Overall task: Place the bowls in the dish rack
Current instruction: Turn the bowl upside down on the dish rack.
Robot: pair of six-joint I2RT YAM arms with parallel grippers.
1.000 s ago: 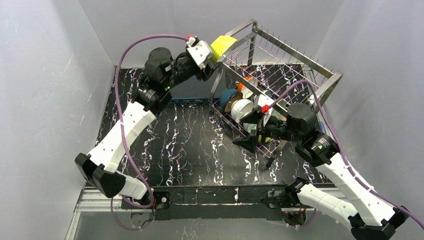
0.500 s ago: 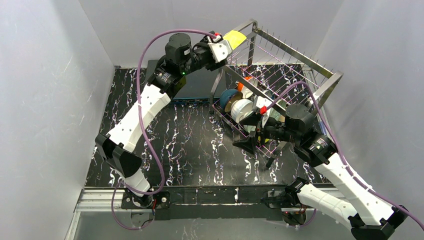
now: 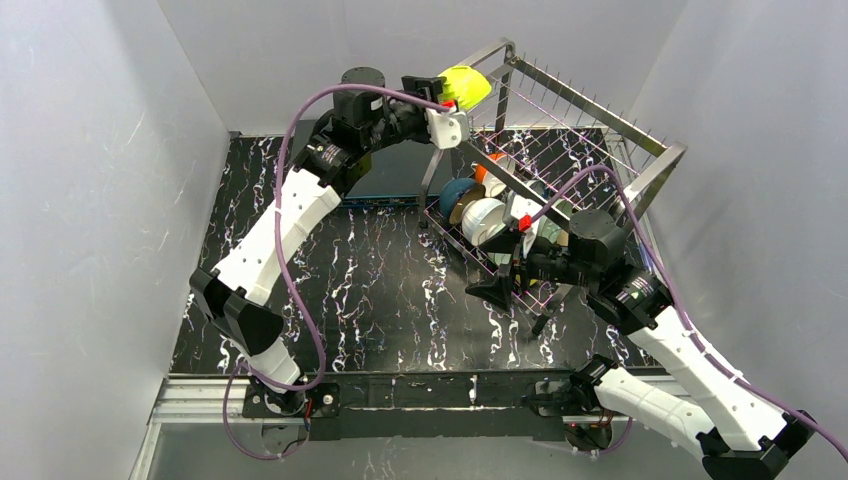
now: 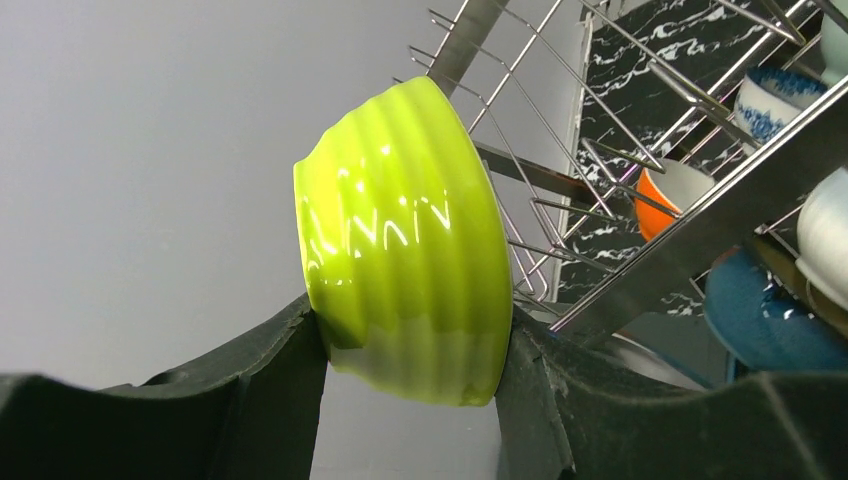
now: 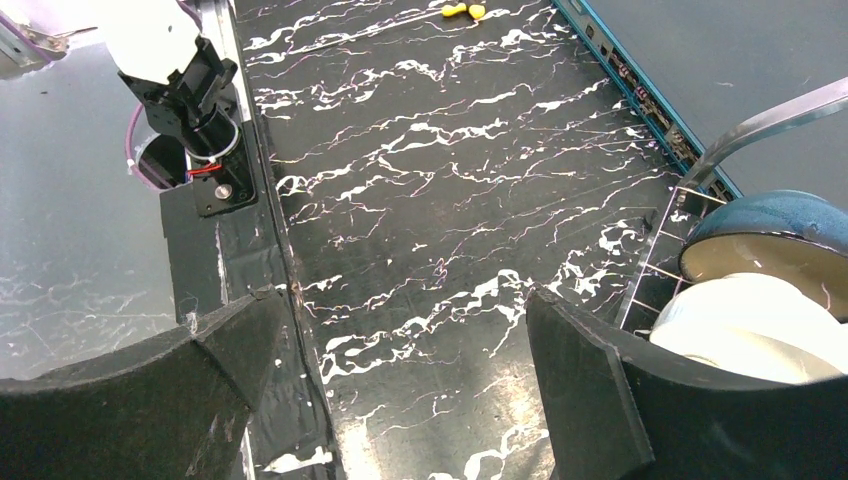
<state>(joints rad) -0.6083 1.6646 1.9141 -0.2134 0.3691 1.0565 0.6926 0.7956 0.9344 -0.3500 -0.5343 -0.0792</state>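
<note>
Glaze on the yellow-green bowl (image 4: 405,240) is glossy over a ribbed wall, so the bowl is judged hard, rigid, fairly heavy for its size, slippery, and liable to chip against steel wire. The left pincer (image 4: 412,338) pinches it in the air, tipped on edge, just beside the upper near corner of the dish rack (image 3: 600,120) and well above the table (image 3: 380,280). One pad appears to bear on the narrow foot end and the other on the wide rim end. Only the bowl's lower part sits between the pads, so the hold looks shallow. A deeper hold on the ribs would resist sliding better. The right pincer (image 5: 400,300) is spread wide and empty, well above the table in front of the rack, where a dark blue bowl (image 5: 780,215) and a white bowl (image 5: 750,310) stand on edge.
</note>
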